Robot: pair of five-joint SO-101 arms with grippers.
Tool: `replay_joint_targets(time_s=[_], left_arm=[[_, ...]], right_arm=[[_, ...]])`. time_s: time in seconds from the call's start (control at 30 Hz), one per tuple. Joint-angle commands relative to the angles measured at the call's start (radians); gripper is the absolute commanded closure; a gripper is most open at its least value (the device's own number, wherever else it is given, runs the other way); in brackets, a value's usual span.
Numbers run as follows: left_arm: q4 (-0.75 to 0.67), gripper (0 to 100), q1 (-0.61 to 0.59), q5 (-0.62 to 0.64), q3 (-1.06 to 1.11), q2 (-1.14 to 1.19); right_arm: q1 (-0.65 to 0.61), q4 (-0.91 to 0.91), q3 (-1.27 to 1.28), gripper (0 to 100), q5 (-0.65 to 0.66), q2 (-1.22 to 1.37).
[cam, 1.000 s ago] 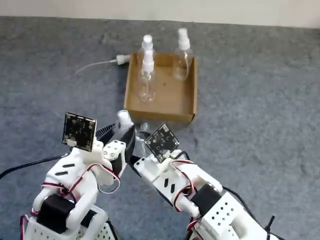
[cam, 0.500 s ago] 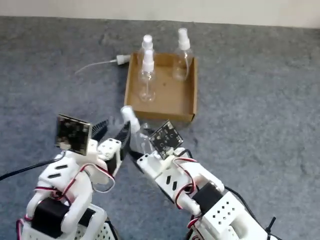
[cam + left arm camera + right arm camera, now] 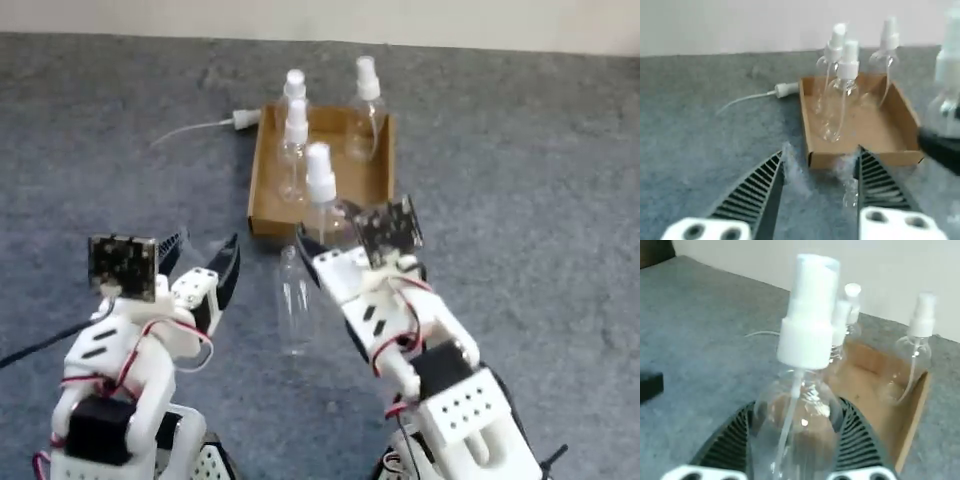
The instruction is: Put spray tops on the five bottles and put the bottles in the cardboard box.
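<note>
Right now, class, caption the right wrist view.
Right gripper clamps a clear spray-topped bottle; three topped bottles stand in the cardboard box beyond.

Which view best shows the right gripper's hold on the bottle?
Right wrist view: the bottle sits clamped in the right gripper, spray top on. High view shows it upright at the cardboard box's near edge, grip mostly hidden. Left wrist view catches its side at the frame edge.

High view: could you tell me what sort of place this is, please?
Probably a robotics test bench: a grey felt-covered table, the left arm and right arm with exposed wiring, and a cardboard box holding spray bottles.
</note>
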Motion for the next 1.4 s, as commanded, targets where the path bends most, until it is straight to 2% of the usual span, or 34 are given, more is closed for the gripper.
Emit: replay_joint_targets(time_s=[0.0,0.23,0.43,0.67,0.77,0.93,1.1,1.23,1.37], left_arm=[[-0.091,81,-0.015,-0.009,0.007,0.119],[-0.166,81,0.024,-0.009,0.001,0.308],[-0.166,80,0.082,-0.009,0.007,0.249],[-0.173,73,0.136,-0.011,0.033,0.232],[-0.176,73,0.120,-0.015,0.051,0.232],[-0.281,73,0.070,-0.052,0.102,0.234],[-0.290,73,0.067,-0.052,0.110,0.234],[-0.288,73,0.067,-0.052,0.110,0.234],[-0.288,73,0.065,-0.052,0.110,0.232]], right_arm=[[0.016,0.005,-0.188,99.5,-0.008,0.133],[0.010,0.007,-0.469,99.5,-0.011,0.426],[-0.053,0.010,-0.627,99.5,-0.012,0.619],[-0.130,0.019,-0.670,99.5,-0.012,0.671],[-0.134,0.120,-0.713,99.5,-0.012,0.671],[-0.131,0.367,-0.846,99.5,-0.012,0.671],[-0.130,0.565,-0.951,99.5,-0.012,0.670],[-0.108,0.621,-0.993,99.5,-0.011,0.670],[-0.031,0.613,-1.000,99.5,-0.005,0.673]])
